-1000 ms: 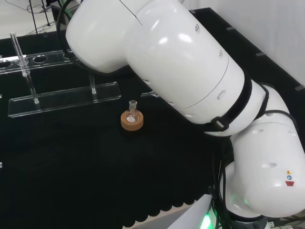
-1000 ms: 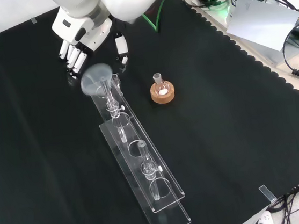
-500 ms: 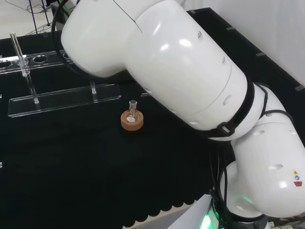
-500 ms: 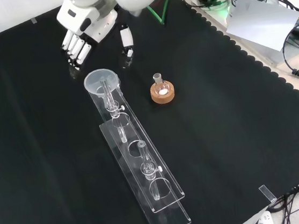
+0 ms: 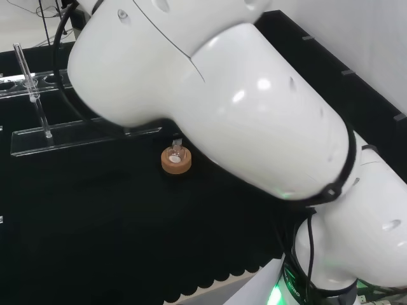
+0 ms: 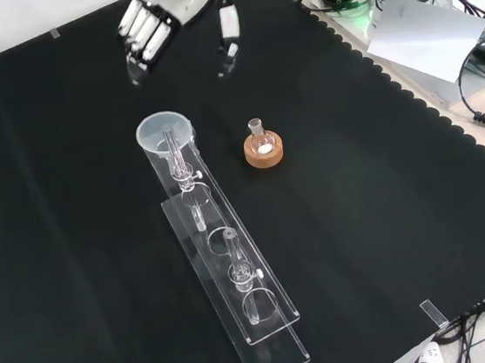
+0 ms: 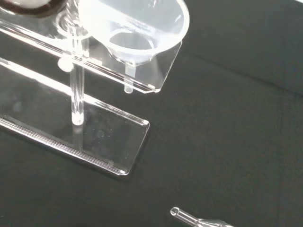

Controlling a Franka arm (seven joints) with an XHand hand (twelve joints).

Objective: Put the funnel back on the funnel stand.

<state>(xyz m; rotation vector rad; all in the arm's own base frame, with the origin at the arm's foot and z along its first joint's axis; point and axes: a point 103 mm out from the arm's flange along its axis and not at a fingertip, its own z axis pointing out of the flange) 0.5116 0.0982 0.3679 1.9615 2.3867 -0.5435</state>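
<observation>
Hovering at the front view's top edge, hand [image 6: 172, 5] sits well apart from the funnel [image 6: 165, 133], fingers straight, thumb spread, nothing held. Funnel is seated upright in the end hole of the clear funnel stand [image 6: 236, 278], stem through the shelf.

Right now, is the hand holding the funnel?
No, in the front view the hand hangs open above the cloth, apart from the funnel seated in the funnel stand.

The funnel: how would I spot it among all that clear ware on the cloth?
Find the long clear funnel stand on the black cloth. The funnel sits in its end hole nearest the hand, the sole wide cone-shaped bowl.
</observation>
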